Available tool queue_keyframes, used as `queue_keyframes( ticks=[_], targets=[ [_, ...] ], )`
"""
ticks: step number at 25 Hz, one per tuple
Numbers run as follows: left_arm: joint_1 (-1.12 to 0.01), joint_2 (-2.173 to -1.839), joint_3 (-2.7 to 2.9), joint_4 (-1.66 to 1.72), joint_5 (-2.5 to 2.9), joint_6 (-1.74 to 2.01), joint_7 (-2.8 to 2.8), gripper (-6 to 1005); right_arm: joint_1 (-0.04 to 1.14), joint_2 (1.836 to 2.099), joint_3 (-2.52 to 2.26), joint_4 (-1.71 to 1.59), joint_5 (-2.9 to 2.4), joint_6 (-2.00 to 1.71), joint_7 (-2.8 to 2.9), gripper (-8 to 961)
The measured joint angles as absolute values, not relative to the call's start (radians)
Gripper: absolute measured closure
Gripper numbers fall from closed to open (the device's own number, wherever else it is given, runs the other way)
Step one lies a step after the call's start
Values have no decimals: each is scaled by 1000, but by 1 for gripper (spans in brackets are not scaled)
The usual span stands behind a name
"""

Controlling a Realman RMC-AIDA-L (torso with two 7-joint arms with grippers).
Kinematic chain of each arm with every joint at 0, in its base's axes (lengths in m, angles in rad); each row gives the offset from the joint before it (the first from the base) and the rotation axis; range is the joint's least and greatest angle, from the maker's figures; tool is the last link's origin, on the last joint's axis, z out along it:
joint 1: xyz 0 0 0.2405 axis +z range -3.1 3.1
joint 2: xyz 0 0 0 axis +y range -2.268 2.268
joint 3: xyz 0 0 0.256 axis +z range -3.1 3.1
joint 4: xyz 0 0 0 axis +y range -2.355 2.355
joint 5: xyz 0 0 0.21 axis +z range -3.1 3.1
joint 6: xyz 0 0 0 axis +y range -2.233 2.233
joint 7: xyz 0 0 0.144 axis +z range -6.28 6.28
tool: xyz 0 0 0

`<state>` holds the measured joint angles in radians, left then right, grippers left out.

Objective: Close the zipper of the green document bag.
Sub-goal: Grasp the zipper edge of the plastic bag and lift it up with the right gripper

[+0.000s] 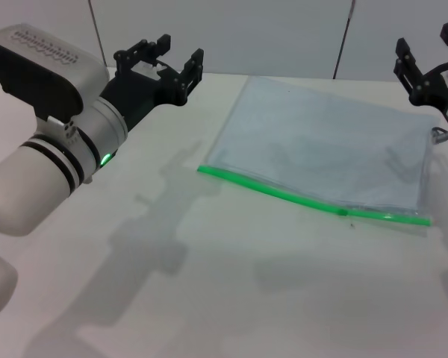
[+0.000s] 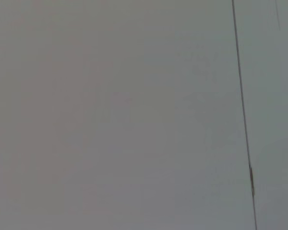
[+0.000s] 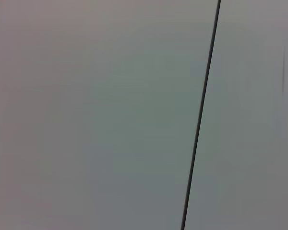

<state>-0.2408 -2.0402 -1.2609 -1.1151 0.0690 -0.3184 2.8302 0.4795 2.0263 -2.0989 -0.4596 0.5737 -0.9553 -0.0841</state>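
Nearest the robot, the white desk (image 1: 231,298) shows only soft shadows of the two arms. Just beyond that bare stretch runs the zipper (image 1: 313,198), a bright green strip along the near long edge of the green document bag (image 1: 328,142). A tiny slider tab (image 1: 343,212) sits on the strip, closer to the end on the right gripper's side; whether the strip is sealed on either side of it cannot be told. The bag lies flat on the desk, its translucent pale blue-grey sheet stretching away from the zipper toward the wall.

The left gripper (image 1: 173,60) hovers above the desk, well apart from the bag, off beyond the zipper's end on its own side and farther back than the strip. Its dark fingers (image 1: 193,68) stand spread apart with nothing between them. The right gripper (image 1: 429,51) hangs by the bag's far corner on its own side, above the desk; it is cut by the picture's edge, its two black fingers (image 1: 405,61) apart and holding nothing. Neither gripper touches the bag.

Behind the desk rises a pale wall (image 1: 284,30) of panels split by thin dark seams. Both wrist views show only this plain panelling with one long dark seam (image 3: 201,115) each.
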Motion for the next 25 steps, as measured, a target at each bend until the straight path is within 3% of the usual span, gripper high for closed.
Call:
queue_keyframes(
  ticks=[25],
  targets=[
    [-268,-2034,-1266,-1067,77,-331,2830,451,492,2026,-2099,-457,572,-916,-74,271]
  ],
)
